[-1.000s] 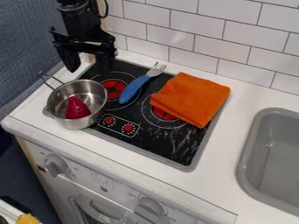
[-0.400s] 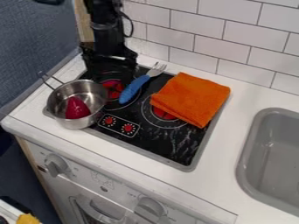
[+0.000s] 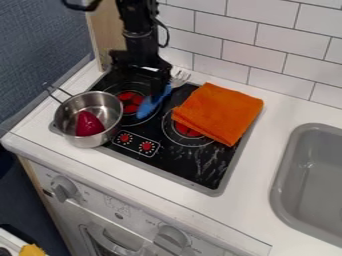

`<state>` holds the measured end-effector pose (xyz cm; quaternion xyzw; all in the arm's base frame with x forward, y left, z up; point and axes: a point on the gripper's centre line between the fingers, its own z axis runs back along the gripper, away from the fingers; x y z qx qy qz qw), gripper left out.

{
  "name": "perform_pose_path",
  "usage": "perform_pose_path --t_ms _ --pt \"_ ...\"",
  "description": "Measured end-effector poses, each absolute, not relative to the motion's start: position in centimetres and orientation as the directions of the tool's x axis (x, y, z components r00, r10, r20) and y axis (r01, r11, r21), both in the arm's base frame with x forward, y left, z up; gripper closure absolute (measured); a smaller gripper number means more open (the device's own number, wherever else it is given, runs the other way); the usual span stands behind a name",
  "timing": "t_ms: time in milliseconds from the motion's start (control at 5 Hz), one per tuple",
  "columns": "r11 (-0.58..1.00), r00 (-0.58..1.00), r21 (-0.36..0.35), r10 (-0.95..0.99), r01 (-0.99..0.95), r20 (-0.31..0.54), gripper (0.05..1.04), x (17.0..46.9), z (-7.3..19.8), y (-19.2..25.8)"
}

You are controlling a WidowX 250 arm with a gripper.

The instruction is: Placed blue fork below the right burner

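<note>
The black gripper (image 3: 143,85) hangs low over the back left of the stove, its right finger in front of part of the blue fork (image 3: 148,107). The fork's blue handle points toward the front left, between the two burners, and its metal tines point to the back right. Whether the gripper touches the fork, I cannot tell. An orange cloth (image 3: 219,113) covers much of the right burner (image 3: 188,131), whose front left part shows red.
A metal pot (image 3: 65,123) holding a dark red object (image 3: 88,124) stands on the stove's left side, with its handle toward the back left. The grey sink (image 3: 287,150) lies at the right. Tiled wall behind.
The arm and gripper have moved right from the stove's back left corner, and the gripper now overlaps the fork in view. Fork, cloth and pot stay where they were.
</note>
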<state>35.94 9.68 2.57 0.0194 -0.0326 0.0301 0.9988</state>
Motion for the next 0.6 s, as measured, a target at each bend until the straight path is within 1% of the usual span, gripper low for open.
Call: perform_pose_path --t_ms 200,400,600 --pt "0.998 0.998 0.050 0.033 -0.035 0.049 0.085 36.0 1.9 8.6" --pt "0.997 0.997 0.062 0.049 -0.052 0.057 0.085 35.8 2.4 8.7" --pt "0.997 0.996 0.059 0.055 -0.059 0.066 0.115 35.9 2.9 8.7"
